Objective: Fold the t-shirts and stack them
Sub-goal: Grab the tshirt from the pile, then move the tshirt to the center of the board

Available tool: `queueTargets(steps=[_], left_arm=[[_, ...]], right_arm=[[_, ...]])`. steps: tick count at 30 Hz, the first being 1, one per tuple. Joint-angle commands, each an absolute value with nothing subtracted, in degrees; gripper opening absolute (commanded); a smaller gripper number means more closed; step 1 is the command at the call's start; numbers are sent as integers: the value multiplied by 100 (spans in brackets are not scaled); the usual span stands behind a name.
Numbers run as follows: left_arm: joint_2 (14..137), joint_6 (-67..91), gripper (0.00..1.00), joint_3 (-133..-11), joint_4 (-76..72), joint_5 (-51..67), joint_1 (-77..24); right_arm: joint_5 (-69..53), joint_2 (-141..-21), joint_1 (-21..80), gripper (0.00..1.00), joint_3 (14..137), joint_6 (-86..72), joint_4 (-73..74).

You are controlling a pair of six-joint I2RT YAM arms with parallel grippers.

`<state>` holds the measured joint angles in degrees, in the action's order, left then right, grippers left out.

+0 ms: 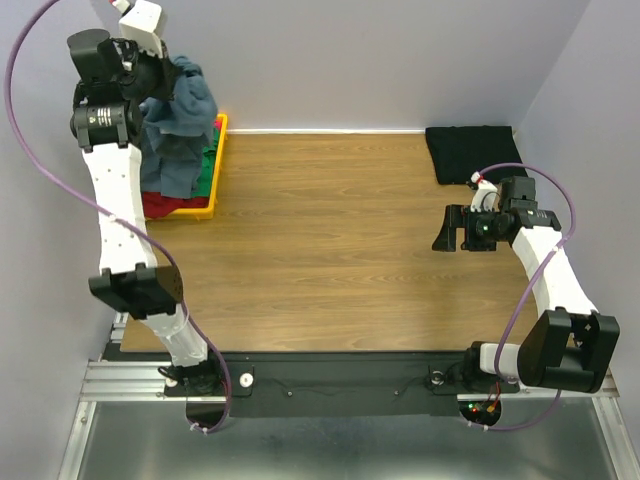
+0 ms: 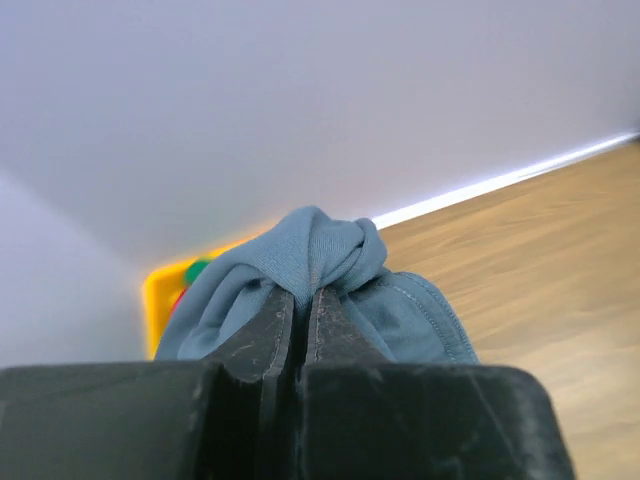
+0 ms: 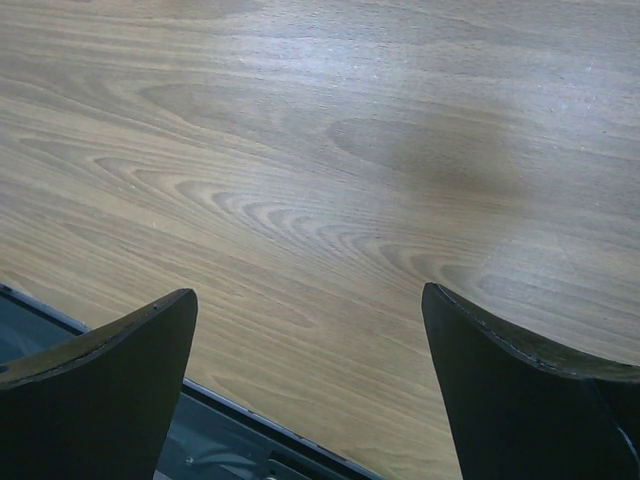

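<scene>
My left gripper (image 1: 172, 88) is shut on the slate blue-grey t-shirt (image 1: 180, 125) and holds it bunched, hanging above the yellow tray (image 1: 214, 172) at the far left. In the left wrist view the shirt (image 2: 315, 255) bulges out above the closed fingers (image 2: 268, 330). A green shirt (image 1: 209, 153) and a red shirt (image 1: 163, 205) lie in the tray under it. The black t-shirt (image 1: 470, 152) lies folded at the far right of the table. My right gripper (image 1: 450, 229) is open and empty, hovering over bare wood (image 3: 320, 200) in front of the black shirt.
The wooden table (image 1: 330, 250) runs between the tray and the black shirt. White walls close in the back and both sides. The table's near edge and a metal rail (image 3: 230, 440) show under my right gripper.
</scene>
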<state>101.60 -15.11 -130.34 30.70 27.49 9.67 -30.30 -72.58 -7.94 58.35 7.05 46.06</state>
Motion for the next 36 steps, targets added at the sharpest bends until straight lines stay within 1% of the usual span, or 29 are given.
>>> queueTargets(steps=[1, 2, 4, 5, 6, 9, 15, 17, 19, 20, 21, 22, 23, 24, 25, 26, 28, 29, 30, 32, 34, 36], left_arm=[[9573, -1187, 0, -12745, 3128, 3813, 388], [9493, -1082, 0, -12692, 3120, 3936, 126], [9291, -941, 0, -12534, 3050, 4428, 18], [9238, -853, 0, -12490, 3015, 4612, -217], [9203, -696, 0, -12437, 2962, 5049, -333], [9018, -572, 0, -12252, 2699, 5632, -466], [8798, 438, 0, -12182, 1601, 7107, -519], [8754, 510, 0, -11893, 1406, 7355, -510], [8606, 309, 0, -11051, 1485, 7558, -457], [8535, -223, 0, -10682, 1607, 7506, -422], [8482, -585, 3, -10331, 1809, 7088, -387], [8464, -1006, 21, -9727, 2089, 6745, -387], [8533, -1559, 27, -9442, 2527, 6463, -378], [8612, -1878, 31, -9196, 2714, 5860, -352], [8735, -2046, 34, -8845, 2899, 5506, -325], [8989, -2161, 35, -8685, 3048, 5250, -221], [9279, -2277, 60, -8273, 2823, 4862, 341], [9351, -2302, 61, -8210, 2778, 4808, 543], [9404, -2329, 66, -8183, 2743, 4660, 841], [9448, -2574, 66, -8183, 2785, 4474, 940], [9361, -2812, 66, -8086, 2892, 4377, 949], [9159, -3198, 65, -7964, 3154, 4534, 949]], right_arm=[[-3138, -7049, -835, 100, 6029, 703, 4570], [-3120, -7023, -835, 100, 6029, 703, 4562], [-3111, -6996, -835, 100, 6029, 712, 4562], [-3103, -6987, -835, 100, 6038, 712, 4562], [-3094, -6970, -835, 100, 6047, 712, 4570], [-3076, -6970, -844, 100, 6082, 721, 4562], [-3146, -7075, -844, 100, 6135, 764, 4562], [-3164, -7154, -844, 100, 6143, 791, 4562], [-3260, -7180, -835, 100, 6126, 809, 4562], [-3278, -7189, -835, 100, 6126, 817, 4562], [-3339, -7242, -835, 100, 6117, 852, 4562], [-3349, -7260, -835, 100, 6126, 870, 4570], [-3366, -7321, -835, 100, 6143, 931, 4570], [-3340, -7347, -835, 100, 6152, 966, 4562], [-3296, -7365, -835, 100, 6170, 1010, 4562], [-3218, -7400, -835, 100, 6196, 1098, 4570], [-3191, -7488, -826, 100, 6214, 1230, 4605], [-3138, -7514, -835, 100, 6223, 1387, 4614], [-3129, -7602, -835, 100, 6231, 1467, 4649], [-3103, -7690, -826, 99, 6214, 1669, 4676], [-3120, -7804, -809, 96, 6196, 1784, 4667], [-3173, -7997, -782, 92, 6196, 1907, 4676]])
